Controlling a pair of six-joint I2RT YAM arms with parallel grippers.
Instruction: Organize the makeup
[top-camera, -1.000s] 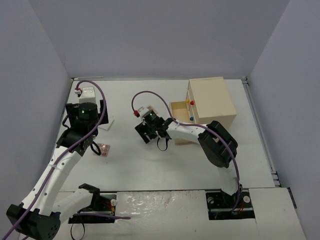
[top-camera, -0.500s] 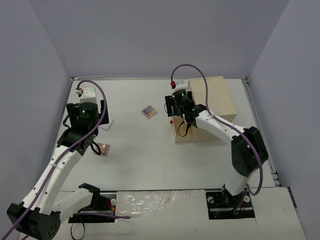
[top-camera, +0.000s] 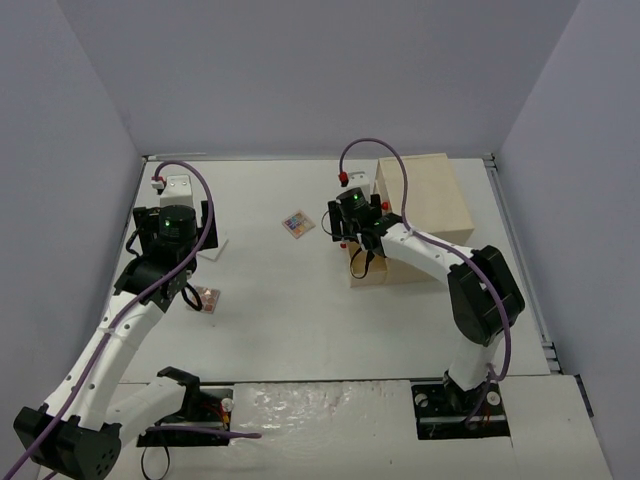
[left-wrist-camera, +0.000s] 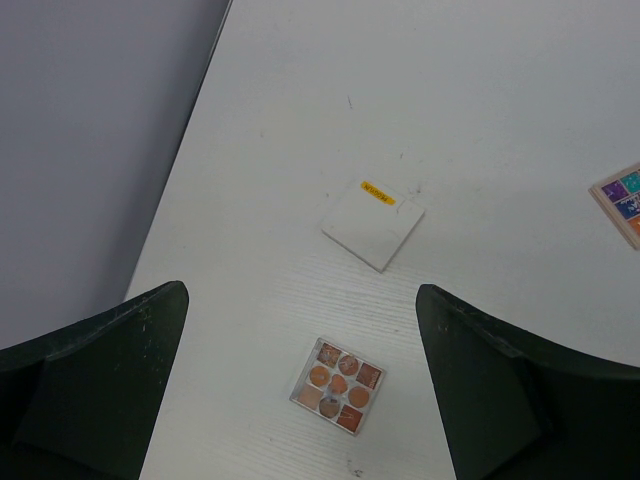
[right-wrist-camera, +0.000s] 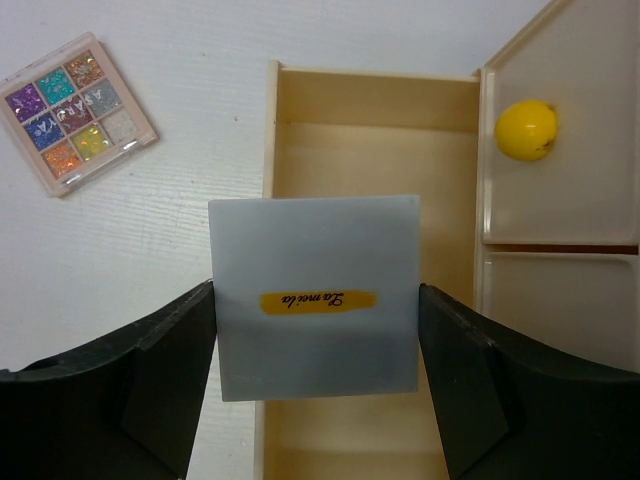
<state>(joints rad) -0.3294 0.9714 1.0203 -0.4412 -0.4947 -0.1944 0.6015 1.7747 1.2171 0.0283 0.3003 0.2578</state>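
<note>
My right gripper is shut on a white square card with a yellow label, gripped by its two side edges. It hangs over the left rim of the open drawer of the wooden box. A colourful eyeshadow palette lies on the table left of the drawer. My left gripper is open, high above an orange-toned palette. Another white card lies beyond that palette. From above, the right gripper is at the drawer and the left gripper at the far left.
The box carries a yellow knob on the closed drawer front right of the open one. A grey wall runs close along the left table edge. Bare table lies between the colourful palette and the orange palette.
My right arm swung from mid-table to the open drawer with the white card, uncovering the colourful palette. The left arm has stayed put.
</note>
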